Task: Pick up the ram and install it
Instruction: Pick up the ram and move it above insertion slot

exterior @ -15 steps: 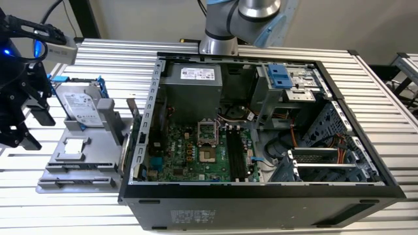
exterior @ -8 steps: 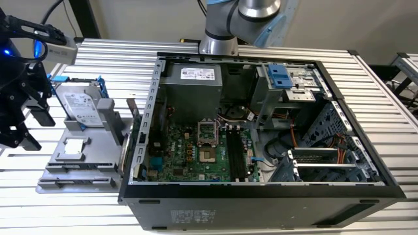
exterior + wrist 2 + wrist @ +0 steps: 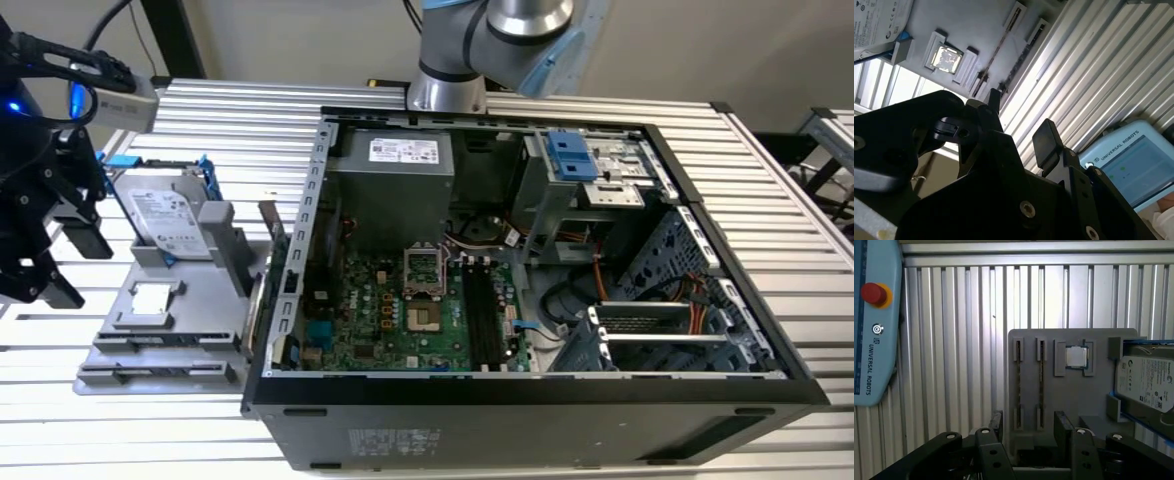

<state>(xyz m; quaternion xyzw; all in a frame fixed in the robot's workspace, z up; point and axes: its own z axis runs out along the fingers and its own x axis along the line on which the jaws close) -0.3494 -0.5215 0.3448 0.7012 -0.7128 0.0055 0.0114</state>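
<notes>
My black gripper point(image 3: 70, 262) hangs open and empty at the exterior view's left, beside the grey parts holder point(image 3: 160, 320). In both wrist views its fingers point(image 3: 996, 424) stand apart with nothing between them. The ram point(image 3: 1041, 384) shows as a thin dark strip on edge in one of the holder's two long slots, just beyond the fingertips. In the second wrist view the ram point(image 3: 1023, 50) lies past the gripper point(image 3: 1021, 120). The green motherboard point(image 3: 400, 320) with its long black slots point(image 3: 481, 322) lies inside the open computer case point(image 3: 534, 395).
On the holder rest a silver hard drive in a blue frame point(image 3: 171, 222) and a square processor chip point(image 3: 1076, 356). A light blue teach pendant point(image 3: 874, 325) lies on the ribbed metal table point(image 3: 954, 340). The arm's base point(image 3: 447, 90) stands behind the case.
</notes>
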